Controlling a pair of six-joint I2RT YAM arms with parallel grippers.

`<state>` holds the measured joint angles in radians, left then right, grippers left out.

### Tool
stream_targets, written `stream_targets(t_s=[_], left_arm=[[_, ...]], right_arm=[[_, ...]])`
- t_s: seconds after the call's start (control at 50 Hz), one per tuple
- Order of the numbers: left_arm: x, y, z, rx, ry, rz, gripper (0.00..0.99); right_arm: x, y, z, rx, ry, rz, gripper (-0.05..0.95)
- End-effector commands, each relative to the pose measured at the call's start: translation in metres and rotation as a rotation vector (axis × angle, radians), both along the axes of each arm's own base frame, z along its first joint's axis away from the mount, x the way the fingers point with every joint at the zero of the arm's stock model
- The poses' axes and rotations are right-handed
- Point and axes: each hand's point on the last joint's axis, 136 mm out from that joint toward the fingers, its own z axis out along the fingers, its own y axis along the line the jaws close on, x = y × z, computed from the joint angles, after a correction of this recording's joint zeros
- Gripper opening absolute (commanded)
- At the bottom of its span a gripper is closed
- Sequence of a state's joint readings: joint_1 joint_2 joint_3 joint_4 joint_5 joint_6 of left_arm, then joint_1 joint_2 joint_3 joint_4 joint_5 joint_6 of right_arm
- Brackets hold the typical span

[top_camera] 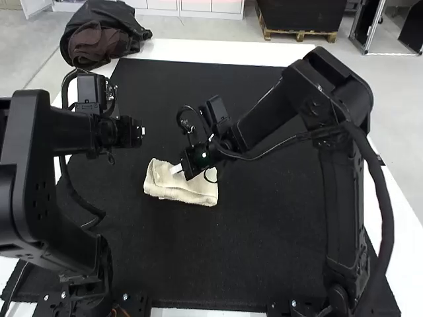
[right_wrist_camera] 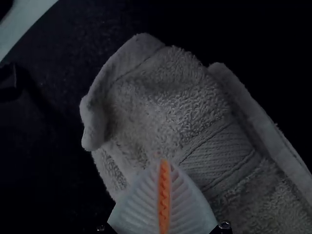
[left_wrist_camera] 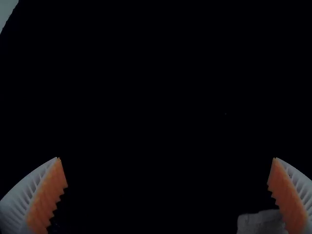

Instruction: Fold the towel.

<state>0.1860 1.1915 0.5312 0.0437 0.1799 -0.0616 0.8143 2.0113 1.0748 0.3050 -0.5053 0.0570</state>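
The cream towel point(top_camera: 178, 189) lies folded into a compact, layered bundle on the black mat. Over its upper side is my right gripper point(top_camera: 176, 169). In the right wrist view, the fingers of my right gripper point(right_wrist_camera: 164, 162) meet above the looped face of the towel point(right_wrist_camera: 170, 97), with no cloth visible between them. Up and to the left of the towel, off the cloth, hangs my left gripper point(top_camera: 140, 131). The left wrist view has my left gripper point(left_wrist_camera: 166, 158) with its fingers wide apart over dark mat, and a bit of towel point(left_wrist_camera: 261, 223) beside one finger.
The black mat point(top_camera: 264, 224) covers most of the white table point(top_camera: 218, 51). A dark bag point(top_camera: 99, 33) sits at the far left corner. The right arm reaches across the mat's middle, and a cable runs along the left side.
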Motion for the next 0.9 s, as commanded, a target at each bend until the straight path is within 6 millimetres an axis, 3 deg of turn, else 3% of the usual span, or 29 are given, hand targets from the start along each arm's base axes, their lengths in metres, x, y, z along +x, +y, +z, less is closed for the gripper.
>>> stream_targets(t_s=[0.0,0.62,0.78,0.88], left_arm=[[-0.003,0.002,0.000,-0.009,-0.010,0.015,0.969],[-0.001,0.002,0.003,-0.021,-0.016,0.021,0.969],[0.000,0.001,0.005,-0.021,-0.019,0.020,0.969],[0.001,0.002,0.013,-0.018,-0.036,0.021,0.969]], right_arm=[[-0.009,0.008,-0.006,0.012,0.029,0.032,-0.02],[-0.024,-0.002,-0.068,-0.029,0.080,0.049,-0.02],[-0.021,0.000,-0.062,-0.008,0.076,0.039,-0.02],[-0.016,0.006,-0.035,0.038,0.057,0.025,-0.02]])
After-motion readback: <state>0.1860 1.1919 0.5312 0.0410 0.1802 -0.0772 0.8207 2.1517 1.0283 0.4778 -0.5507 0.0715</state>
